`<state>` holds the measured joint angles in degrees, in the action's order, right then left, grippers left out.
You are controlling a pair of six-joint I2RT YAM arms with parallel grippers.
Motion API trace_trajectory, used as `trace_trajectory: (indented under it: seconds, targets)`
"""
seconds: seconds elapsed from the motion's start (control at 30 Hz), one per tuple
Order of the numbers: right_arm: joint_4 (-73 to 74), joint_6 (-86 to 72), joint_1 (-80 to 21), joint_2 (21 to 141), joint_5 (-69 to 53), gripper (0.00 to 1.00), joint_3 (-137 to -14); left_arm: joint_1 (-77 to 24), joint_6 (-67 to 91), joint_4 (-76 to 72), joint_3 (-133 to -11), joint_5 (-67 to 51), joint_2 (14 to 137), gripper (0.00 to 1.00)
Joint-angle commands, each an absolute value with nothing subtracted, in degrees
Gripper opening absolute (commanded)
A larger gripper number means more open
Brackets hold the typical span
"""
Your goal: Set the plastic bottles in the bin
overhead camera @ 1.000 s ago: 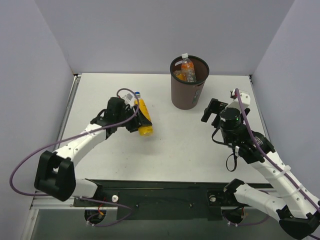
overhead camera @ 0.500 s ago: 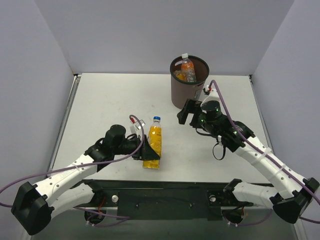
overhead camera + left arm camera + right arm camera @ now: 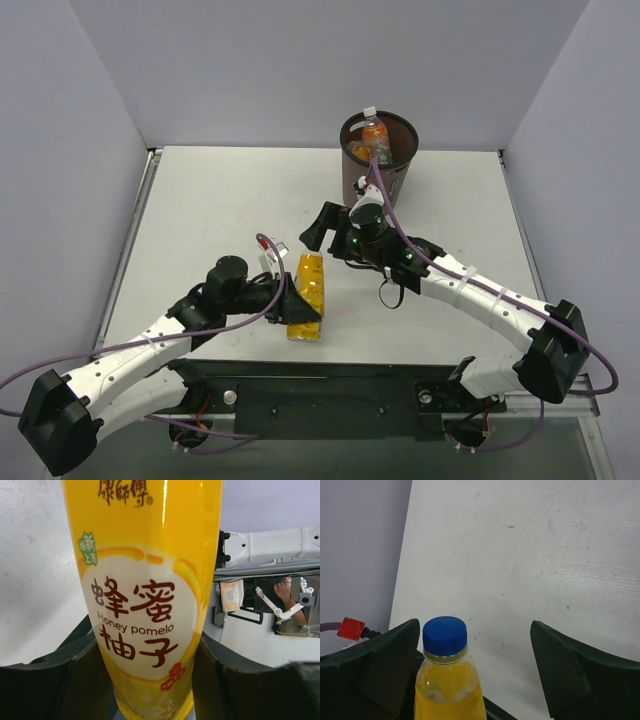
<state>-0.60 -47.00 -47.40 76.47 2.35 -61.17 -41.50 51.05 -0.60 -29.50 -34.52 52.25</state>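
Observation:
A yellow plastic bottle (image 3: 306,292) with a "Honey pomelo" label is held in the air near the table's front edge. My left gripper (image 3: 297,306) is shut on its lower body. The bottle fills the left wrist view (image 3: 145,605), with a black finger on each side. My right gripper (image 3: 322,236) is open just above the bottle's top. In the right wrist view the blue cap (image 3: 445,635) sits between the spread fingers (image 3: 580,680), close to the left one. The dark brown bin (image 3: 366,195) stands at the back centre with orange bottles (image 3: 375,137) inside.
Grey walls close the table on the left, back and right. The white tabletop (image 3: 210,200) is bare. The right arm (image 3: 460,290) stretches across the middle, in front of the bin. A purple cable (image 3: 130,340) loops beside the left arm.
My left gripper has carried the yellow bottle from the left middle toward the front edge and still holds it off the table. My right gripper has swung left from the right side to above the cap.

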Motion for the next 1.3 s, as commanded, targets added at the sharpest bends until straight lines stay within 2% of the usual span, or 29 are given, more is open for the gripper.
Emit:
trace_trajectory:
  seconds: [0.0, 0.03, 0.07, 0.1, 0.13, 0.17, 0.2, 0.23, 0.27, 0.3, 0.33, 0.37, 0.4, 0.47, 0.67, 0.9, 1.17, 1.27]
  targets:
    - [-7.3, -51.8, -47.7, 78.2, -2.5, 0.81, -62.7, -41.7, 50.3, -2.8, -30.1, -33.5, 49.7, 0.0]
    - [-7.6, -52.0, -47.8, 78.3, -2.9, 0.78, -62.4, -41.7, 50.1, -2.6, -30.1, -33.4, 49.7, 0.0]
    - [-8.0, -52.7, -47.7, 78.7, -3.0, 0.69, -62.2, -41.7, 50.0, -2.6, -30.2, -33.5, 49.4, 0.0]
    - [-9.0, -53.0, -47.7, 78.8, -3.6, 0.65, -61.9, -41.7, 50.0, -2.9, -30.1, -33.6, 49.5, 0.0]
    - [-9.4, -53.5, -47.6, 79.2, -4.0, 0.53, -61.7, -41.7, 50.1, -3.2, -30.0, -33.9, 49.2, 0.0]
    - [-10.3, -53.9, -47.6, 79.4, -4.8, 0.46, -61.6, -41.7, 50.4, -4.0, -29.3, -34.1, 49.0, 0.0]
    - [-10.4, -54.0, -47.5, 79.8, -5.0, 0.3, -61.6, -41.7, 50.6, -4.3, -28.9, -34.0, 48.6, 0.0]
    - [-10.5, -54.1, -47.5, 80.0, -5.2, 0.22, -61.8, -41.7, 50.9, -4.8, -28.2, -33.8, 48.1, 0.0]
    - [-10.5, -54.1, -47.5, 80.2, -5.2, 0.06, -61.9, -41.7, 51.1, -5.1, -27.9, -33.8, 48.0, 0.05]
    - [-10.4, -53.9, -47.4, 80.2, -5.0, 0.0, -62.3, -41.7, 51.8, -5.8, -27.1, -33.5, 47.6, 0.12]
    - [-9.5, -53.2, -47.3, 80.5, -4.7, 0.0, -63.4, -41.7, 52.0, -6.1, -26.7, -33.2, 47.2, 0.18]
    - [-7.1, -52.6, -47.2, 80.7, -3.4, 0.0, -64.3, -41.7, 52.8, -6.2, -26.3, -32.4, 46.6, 0.3]
    - [-5.9, -50.8, -47.1, 80.9, -2.7, 0.0, -66.0, -41.7, 53.0, -6.0, -26.2, -32.0, 46.2, 0.52]
    - [-0.5, -47.2, -46.7, 81.4, -0.4, 0.0, -69.8, -41.7, 53.2, -4.6, -26.2, -30.3, 44.7, 0.88]
    - [11.6, -30.6, -43.6, 82.6, 16.2, 0.0, -83.0, -41.6, 51.8, -0.1, -27.5, -26.3, 38.8, 0.91]
    - [11.0, -18.2, -35.9, 86.0, 28.7, 0.0, -99.5, -41.5, 50.3, 6.7, -29.5, -21.7, 32.1, 0.94]
    - [-7.6, -7.5, -27.9, 99.2, 39.1, 0.0, -118.3, -41.5, 49.7, 12.2, -29.4, -15.9, 24.0, 0.95]
    - [-20.7, -1.6, -26.2, 103.1, 42.1, 0.0, -117.2, -41.4, 50.3, 14.1, -29.5, -14.2, 22.2, 0.96]
